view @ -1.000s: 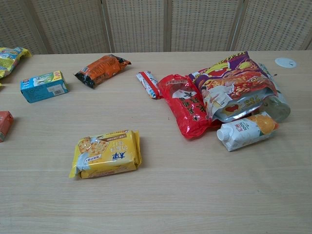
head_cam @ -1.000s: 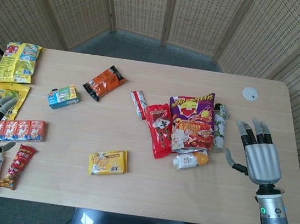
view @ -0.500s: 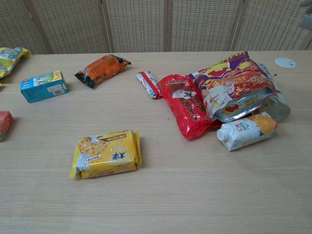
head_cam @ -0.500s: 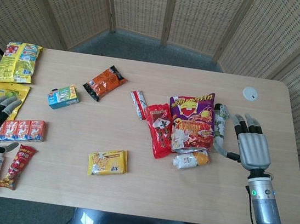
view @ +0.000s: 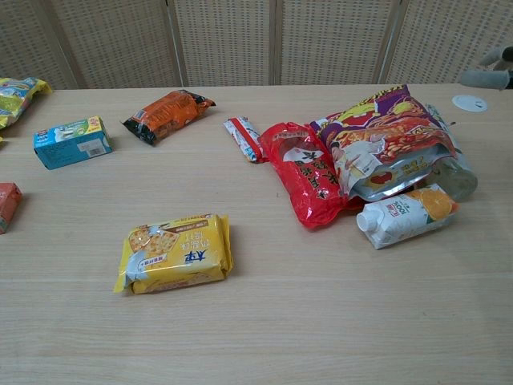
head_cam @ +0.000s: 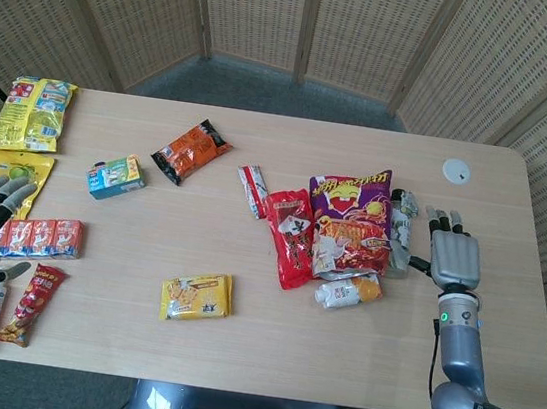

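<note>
Head cam looked steeply down from above, covering the whole table (head_cam: 234, 351). Chest cam sat low and near, facing the wicker screen (view: 224, 40). Both shared the central snack pile.

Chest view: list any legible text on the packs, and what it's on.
"100%": small print near the cap end of the white-and-orange juice carton, lying on its side; barely legible.
Yellow cracker pack: large blue Chinese characters, too blurred to read with confidence.
Red snack bag: dark Chinese characters, not readable.
Purple chip bag: yellow lettering, blurred.
Teal box, orange packet: print too small.
</note>
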Action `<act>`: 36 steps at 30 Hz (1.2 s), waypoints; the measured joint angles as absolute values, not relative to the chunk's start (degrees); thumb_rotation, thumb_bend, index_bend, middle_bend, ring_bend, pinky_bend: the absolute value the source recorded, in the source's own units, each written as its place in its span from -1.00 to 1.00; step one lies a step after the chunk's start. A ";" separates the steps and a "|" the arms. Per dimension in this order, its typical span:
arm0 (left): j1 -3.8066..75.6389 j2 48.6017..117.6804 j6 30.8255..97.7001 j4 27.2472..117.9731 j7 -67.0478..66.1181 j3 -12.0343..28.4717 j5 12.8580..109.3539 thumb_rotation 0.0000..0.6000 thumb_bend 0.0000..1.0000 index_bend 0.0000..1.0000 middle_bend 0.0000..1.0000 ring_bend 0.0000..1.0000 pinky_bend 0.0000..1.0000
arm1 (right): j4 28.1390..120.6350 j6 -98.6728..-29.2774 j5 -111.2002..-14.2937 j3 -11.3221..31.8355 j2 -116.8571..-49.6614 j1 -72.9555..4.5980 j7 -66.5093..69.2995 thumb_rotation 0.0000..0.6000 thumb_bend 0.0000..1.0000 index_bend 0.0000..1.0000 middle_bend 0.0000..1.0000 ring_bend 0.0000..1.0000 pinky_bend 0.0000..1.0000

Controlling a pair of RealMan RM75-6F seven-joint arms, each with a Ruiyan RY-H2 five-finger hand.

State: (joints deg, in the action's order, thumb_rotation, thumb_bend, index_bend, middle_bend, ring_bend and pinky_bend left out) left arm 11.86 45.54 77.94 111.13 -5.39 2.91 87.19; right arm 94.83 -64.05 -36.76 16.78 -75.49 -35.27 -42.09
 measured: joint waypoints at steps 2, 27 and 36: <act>11.96 45.50 77.78 111.28 -5.54 2.89 87.26 0.88 -0.70 -0.84 -1.00 -1.00 -1.00 | 93.64 -63.55 -34.43 16.72 -76.46 -36.48 -43.24 -1.00 -1.00 -1.00 -1.00 -1.00 -0.22; 11.90 44.93 78.36 112.31 -7.16 2.51 88.69 0.87 -0.70 -0.86 -1.00 -1.00 -1.00 | 84.59 -61.56 -19.66 13.69 -87.27 -47.91 -53.42 -1.00 -1.00 -1.00 -1.00 -1.00 -0.22; 10.42 43.91 79.62 112.19 -6.37 1.92 87.98 0.88 -0.70 -0.85 -1.00 -1.00 -1.00 | 79.79 -60.85 -13.04 14.31 -89.31 -51.20 -56.78 -1.00 -1.00 -1.00 -1.00 -1.00 -0.21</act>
State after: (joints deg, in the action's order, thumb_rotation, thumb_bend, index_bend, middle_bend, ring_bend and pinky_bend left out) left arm 10.42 43.91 79.62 112.19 -6.37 1.92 87.98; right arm 79.79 -60.85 -13.04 14.31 -89.31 -51.20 -56.78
